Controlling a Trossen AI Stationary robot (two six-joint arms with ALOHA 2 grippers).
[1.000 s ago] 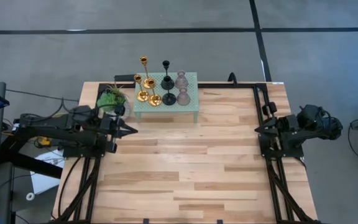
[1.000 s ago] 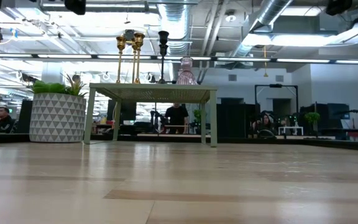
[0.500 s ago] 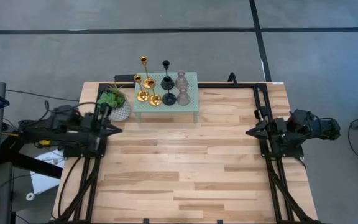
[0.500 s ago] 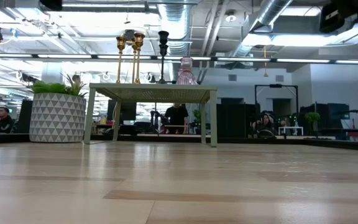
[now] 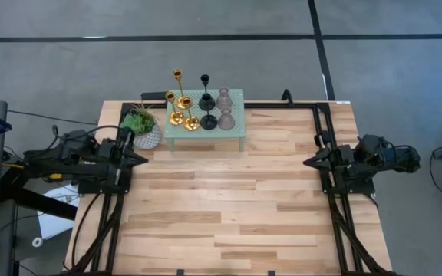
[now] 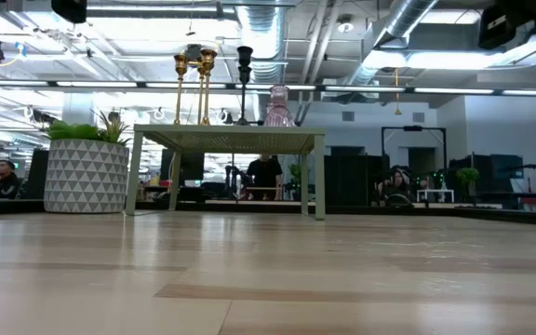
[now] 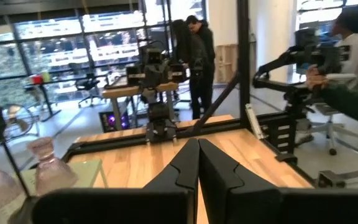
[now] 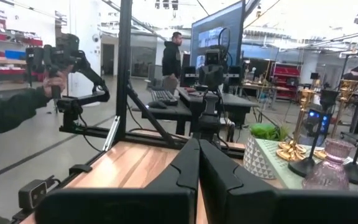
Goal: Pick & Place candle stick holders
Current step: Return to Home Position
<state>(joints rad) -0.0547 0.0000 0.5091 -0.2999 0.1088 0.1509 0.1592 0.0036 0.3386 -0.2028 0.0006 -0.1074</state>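
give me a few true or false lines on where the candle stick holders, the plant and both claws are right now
1. Every candle stick holder stands on the green shelf, none on the bare table. True.
2. The left claw grips one of them. False: it is shut on nothing, at the table's left edge.
3. The potted plant stands on the shelf. False: it stands on the table beside the shelf, on the left arm's side.
4. The right claw is shut and empty at the table's right edge. True.
5. The pink holders stand at the shelf's end nearest the left arm. False: the gold holders are there; the pink ones stand toward the right arm.
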